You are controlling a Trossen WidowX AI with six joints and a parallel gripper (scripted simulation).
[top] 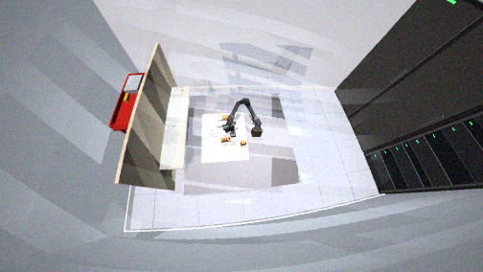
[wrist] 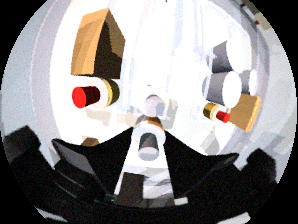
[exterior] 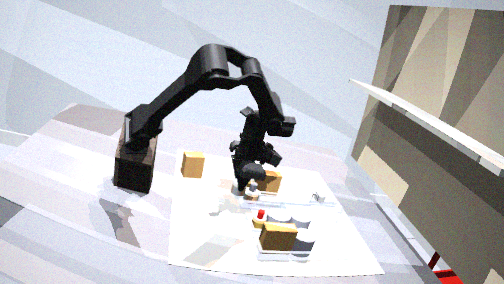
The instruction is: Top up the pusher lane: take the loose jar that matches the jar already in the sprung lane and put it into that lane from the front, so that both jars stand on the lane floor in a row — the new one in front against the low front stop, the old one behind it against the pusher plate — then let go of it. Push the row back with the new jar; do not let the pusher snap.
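My gripper (top: pixel 233 134) (exterior: pixel 243 187) (wrist: pixel 148 131) is shut on the grey-capped jar (wrist: pixel 147 150), white with an orange-brown band, and points down low at the near, robot-side end of the clear lane (exterior: pixel 272 204). In the exterior view the fingers mostly hide this held jar. A second grey-capped jar (exterior: pixel 252 191) (wrist: pixel 153 103) stands at that end of the lane, just beyond the held one in the wrist view. Whether the two jars touch, and how high the held jar's base is, I cannot tell. The pusher plate is not distinct.
A red-capped jar (wrist: pixel 80 97) stands left of the lane beside a tall orange block (wrist: pixel 92 45) (exterior: pixel 273 181). To the right are another red-capped jar (exterior: pixel 260 217) (wrist: pixel 223 117), grey cylinders (exterior: pixel 303 245) (wrist: pixel 225 89) and an orange block (exterior: pixel 278 238) (wrist: pixel 247 114). Another block (exterior: pixel 192 165) stands near the robot base.
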